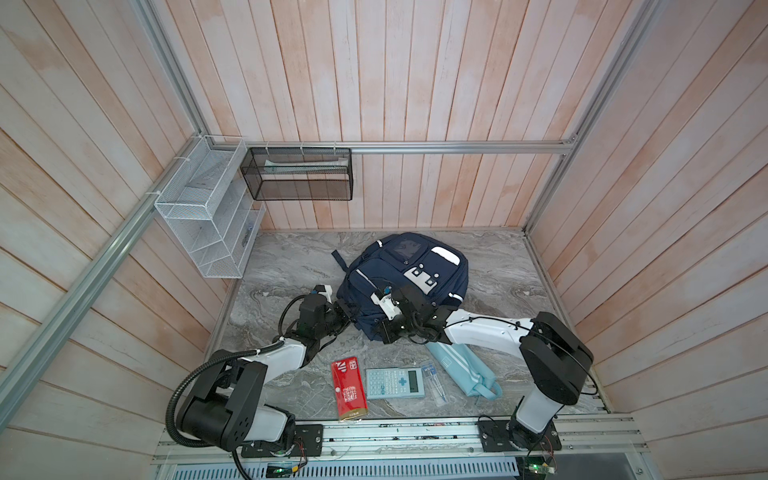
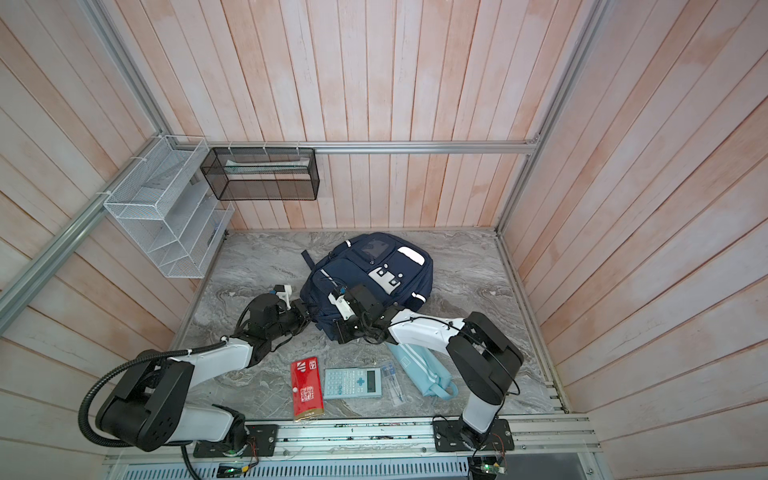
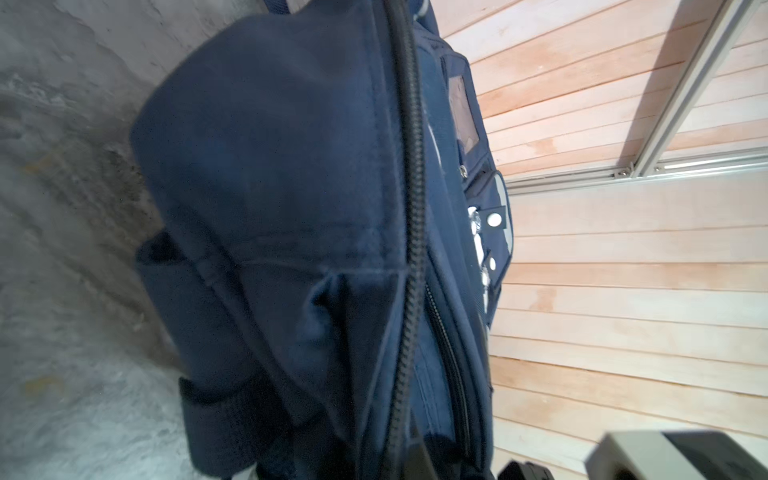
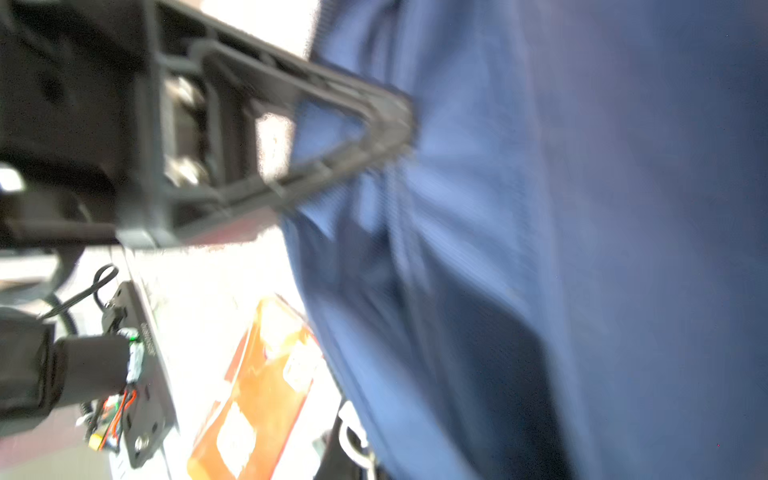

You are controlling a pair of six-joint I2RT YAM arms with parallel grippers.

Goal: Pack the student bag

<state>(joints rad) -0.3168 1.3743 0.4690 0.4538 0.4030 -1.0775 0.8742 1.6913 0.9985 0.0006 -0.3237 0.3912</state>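
We see the right gripper (image 4: pixel 408 134) pinching navy fabric of the student bag (image 1: pixel 444 282) on the marble table (image 1: pixel 291 266), the left gripper (image 1: pixel 346 314) closed tight against its side.

The student bag (image 1: pixel 374 274) was navy blue, with thin white reflective stripes, white patches (image 1: pixel 417 273) on its front and a black zip (image 3: pixel 411 166) down its side. The tabletop (image 1: pixel 291 257) was grey, marble-patterned with paler swirling veins. The plank walls (image 1: pixel 415 83) were whitish, washed with pink-orange. The packet (image 1: pixel 349 388) was red with white markings and a gold lower edge. The calculator (image 1: pixel 395 383) was light blue, with pale keys, a darker blue cross-shaped key and a dark screen. The pencil pouch (image 1: pixel 465 370) was light blue with white stripes. The wire rack (image 1: pixel 199 208) was white and the mesh basket (image 1: pixel 299 183) black. The left arm (image 1: pixel 282 353) and right arm (image 1: pixel 486 328) had white shells and black joints. The frame rail (image 1: pixel 457 147) was silver.
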